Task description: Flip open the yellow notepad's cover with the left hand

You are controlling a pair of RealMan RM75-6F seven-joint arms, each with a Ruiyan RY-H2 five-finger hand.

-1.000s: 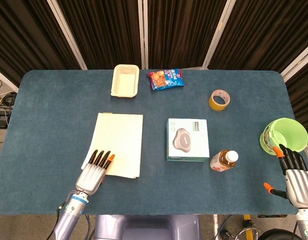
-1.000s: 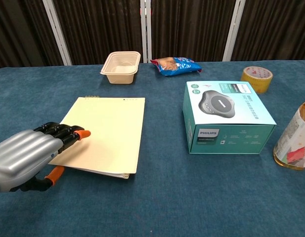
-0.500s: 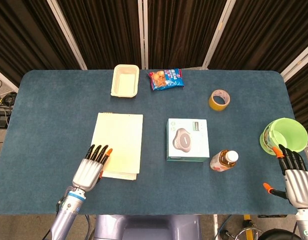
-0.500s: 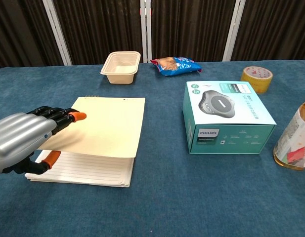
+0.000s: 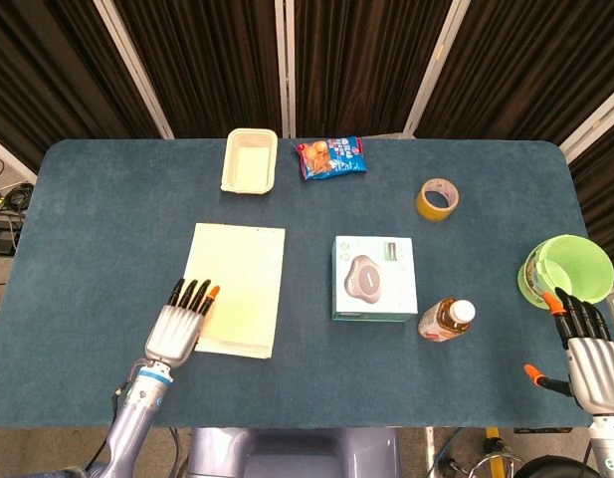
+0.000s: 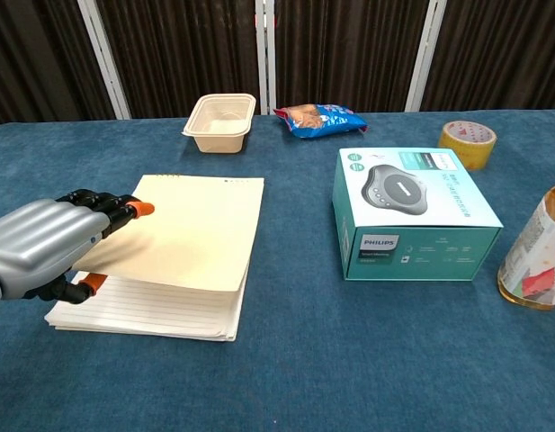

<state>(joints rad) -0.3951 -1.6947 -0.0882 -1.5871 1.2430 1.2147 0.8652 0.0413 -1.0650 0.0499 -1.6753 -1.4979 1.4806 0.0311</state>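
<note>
Currently the cover (image 6: pixel 183 236) of the yellow notepad (image 6: pixel 160 306), near the table's (image 5: pixel 107 199) front-left edge, is partly lifted by the left thumb (image 6: pixel 48 247), exposing lined pages. Apparently the cover's left edge only rests on the thumb, so it could slip free and fall shut if raised quickly.

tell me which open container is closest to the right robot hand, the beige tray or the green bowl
The green bowl: it sits at the table's right edge, just above the right robot hand. The beige tray lies far off on the table's back left.
</note>
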